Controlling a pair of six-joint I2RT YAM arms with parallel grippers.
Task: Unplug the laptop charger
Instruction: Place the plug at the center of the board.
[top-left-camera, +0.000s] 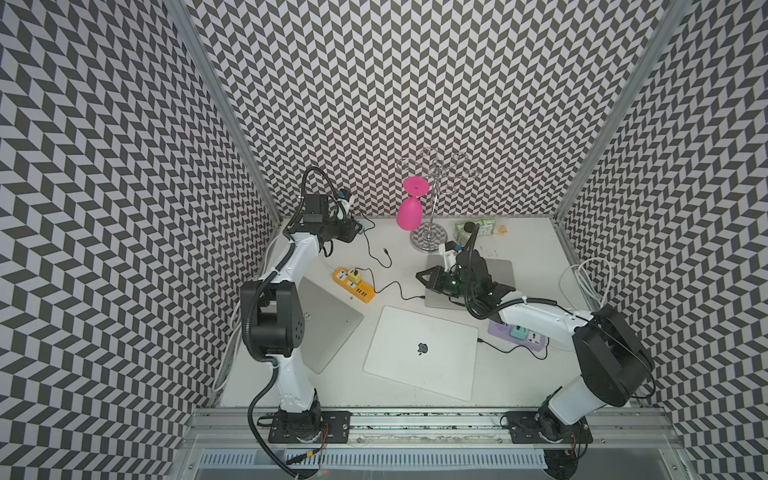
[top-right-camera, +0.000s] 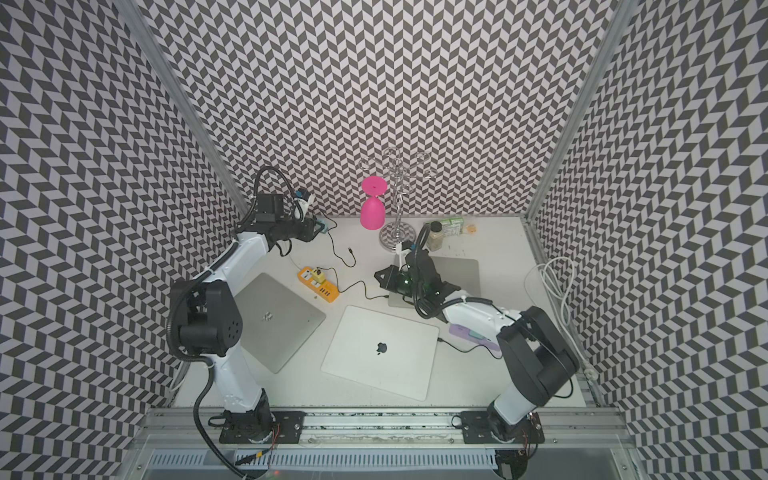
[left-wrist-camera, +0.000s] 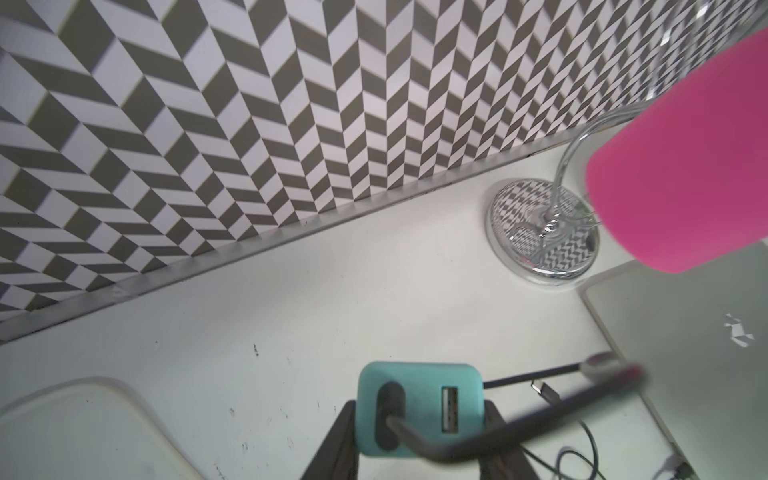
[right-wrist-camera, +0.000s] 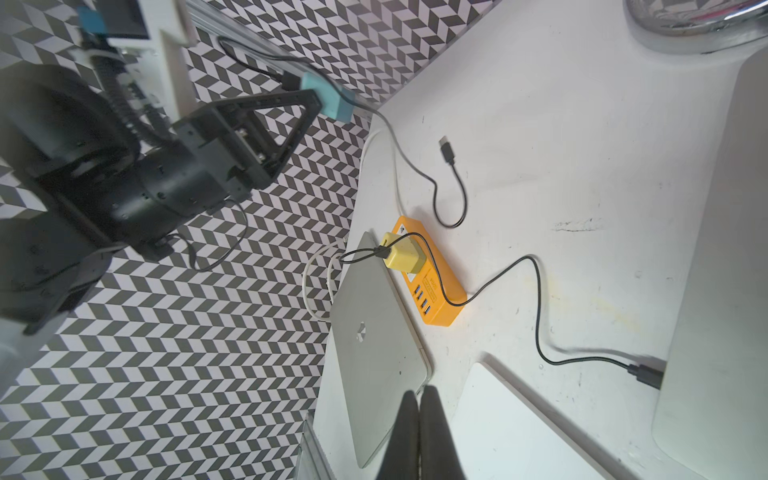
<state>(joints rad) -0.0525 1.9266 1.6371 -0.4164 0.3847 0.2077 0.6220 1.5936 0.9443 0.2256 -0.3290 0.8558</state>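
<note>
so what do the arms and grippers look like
The left arm and right arm have white links, bulky black joints and black ribbed cable hoses fixed with white ties. The left gripper and right gripper are black triangular frames with dark tapered fingers.

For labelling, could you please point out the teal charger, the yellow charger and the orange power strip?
teal charger (left-wrist-camera: 419, 382): left wrist view, front face
yellow charger (right-wrist-camera: 409, 255): right wrist view, side face
orange power strip (right-wrist-camera: 436, 313): right wrist view, USB end
</note>
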